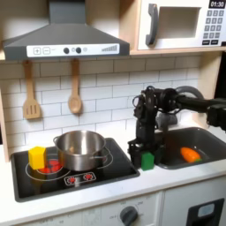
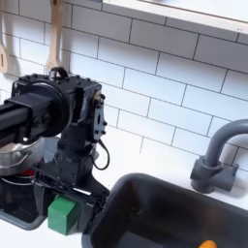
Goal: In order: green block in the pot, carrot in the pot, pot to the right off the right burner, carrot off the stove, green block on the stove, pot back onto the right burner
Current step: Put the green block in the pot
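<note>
Gripper hangs fingers-down over the white counter strip between the stove and the sink in the first exterior view, at about 3 o'clock from the pot. The green block sits on that strip right between the fingertips; in the second exterior view the gripper stands over the green block, whose top lies between the black fingers. The jaws are wide open, and nothing shows them gripping the cube. The pot stands on the right burner. At the pot's 9 o'clock a yellow block stands on the left of the cooktop with a small red piece just beside it. The carrot lies in the sink, at about 3 o'clock from the green block; in the second exterior view only an orange sliver of the carrot shows at the bottom edge, at 6 o'clock from the faucet. Two wooden utensils hang on the tiled wall at 12 o'clock from the stove.
</note>
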Tool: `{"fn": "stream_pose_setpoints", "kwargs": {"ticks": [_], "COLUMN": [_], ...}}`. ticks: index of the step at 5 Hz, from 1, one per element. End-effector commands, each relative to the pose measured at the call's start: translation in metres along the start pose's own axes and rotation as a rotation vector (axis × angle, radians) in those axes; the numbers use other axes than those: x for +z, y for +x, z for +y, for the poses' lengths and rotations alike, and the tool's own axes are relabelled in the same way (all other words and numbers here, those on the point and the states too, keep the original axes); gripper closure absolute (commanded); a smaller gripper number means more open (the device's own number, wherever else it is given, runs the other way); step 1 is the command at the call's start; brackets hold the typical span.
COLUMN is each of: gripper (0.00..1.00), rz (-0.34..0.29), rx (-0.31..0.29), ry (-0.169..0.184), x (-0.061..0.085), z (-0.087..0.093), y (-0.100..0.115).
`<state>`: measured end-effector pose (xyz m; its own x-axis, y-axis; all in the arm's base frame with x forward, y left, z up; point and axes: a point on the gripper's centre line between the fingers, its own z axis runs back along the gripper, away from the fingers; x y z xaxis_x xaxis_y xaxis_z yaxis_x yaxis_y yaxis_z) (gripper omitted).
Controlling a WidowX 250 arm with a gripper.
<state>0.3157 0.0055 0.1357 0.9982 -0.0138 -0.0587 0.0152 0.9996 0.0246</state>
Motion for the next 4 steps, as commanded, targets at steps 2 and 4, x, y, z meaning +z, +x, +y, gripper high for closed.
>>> {"fn": "stream_pose_setpoints", "kwargs": {"ticks": [2, 4], "gripper": [1.0, 1.0], "rz": [-0.002, -0.013], "rx": [0.016, 0.014], "ry": [-0.004, -0.02], "x": [-0.001, 0.01], "z": [0.0, -0.002], "y": [-0.003, -0.005]}}
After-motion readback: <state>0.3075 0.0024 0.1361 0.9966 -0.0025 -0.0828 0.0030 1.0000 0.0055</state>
